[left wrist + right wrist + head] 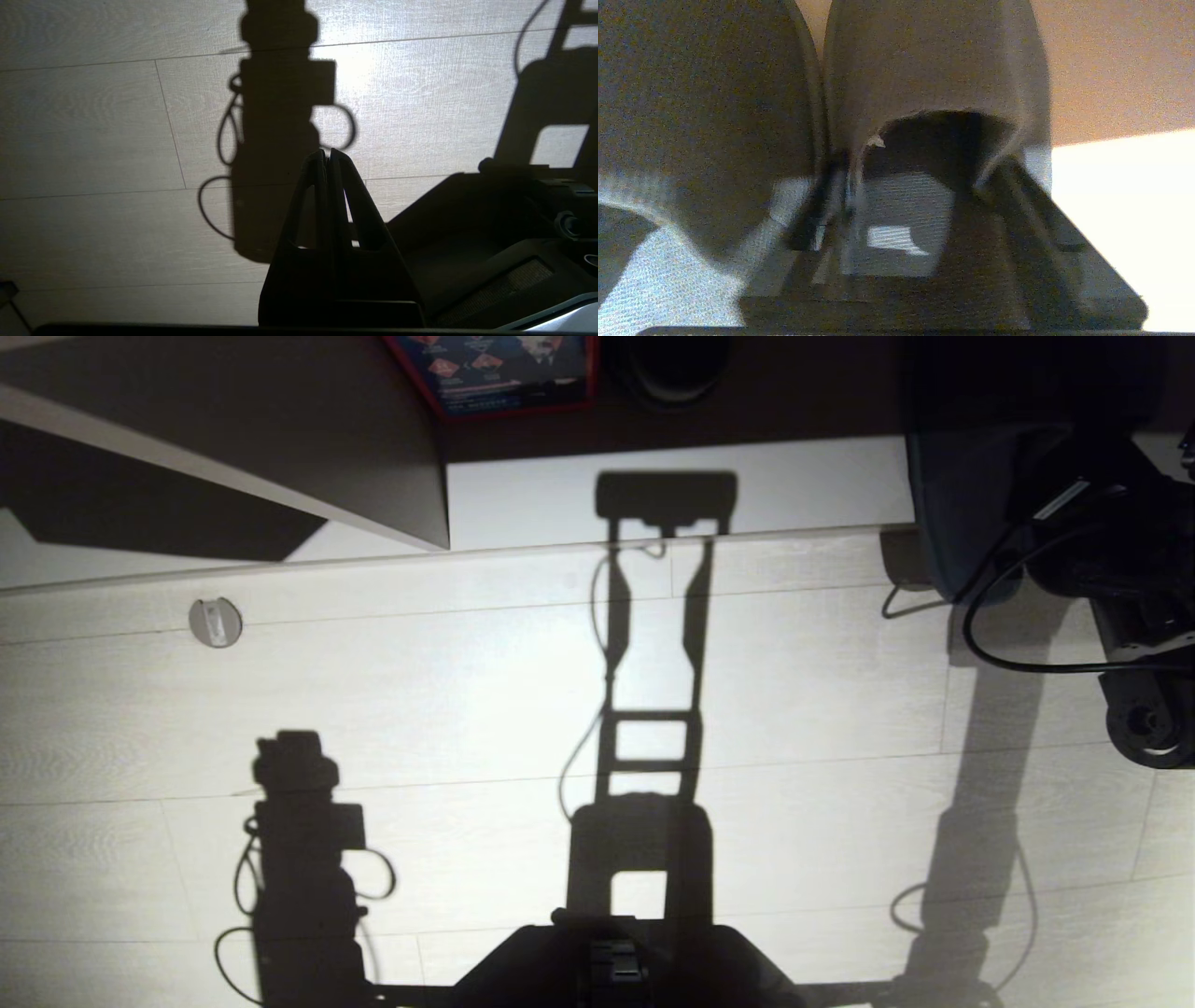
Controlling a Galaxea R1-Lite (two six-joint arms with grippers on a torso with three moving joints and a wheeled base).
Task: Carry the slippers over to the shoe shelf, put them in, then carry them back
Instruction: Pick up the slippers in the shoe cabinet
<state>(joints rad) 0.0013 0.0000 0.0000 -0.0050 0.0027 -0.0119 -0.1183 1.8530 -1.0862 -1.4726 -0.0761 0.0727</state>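
Observation:
The two dark fabric slippers lie side by side, filling the right wrist view: one slipper [705, 116] and its mate [934, 60]. My right gripper [917, 161] straddles the second one. One finger [822, 205] sits in the gap between the pair, and the other finger [1017, 200] lies against the slipper's outer side. Behind them rises a tan board [1120, 65]; I cannot tell whether it belongs to the shoe shelf. In the head view, my right arm [1120, 569] shows at the far right, and a dark slipper shows at its gripper. My left gripper [327, 151] hangs shut over the floor.
A low recess with a white base board [747, 485] runs along the back of the pale plank floor [467, 709]. It holds a red-edged box [495, 373] and a dark round object [667, 369]. A grey panel [280, 439] slants at left. A round metal disc [215, 623] sits in the floor.

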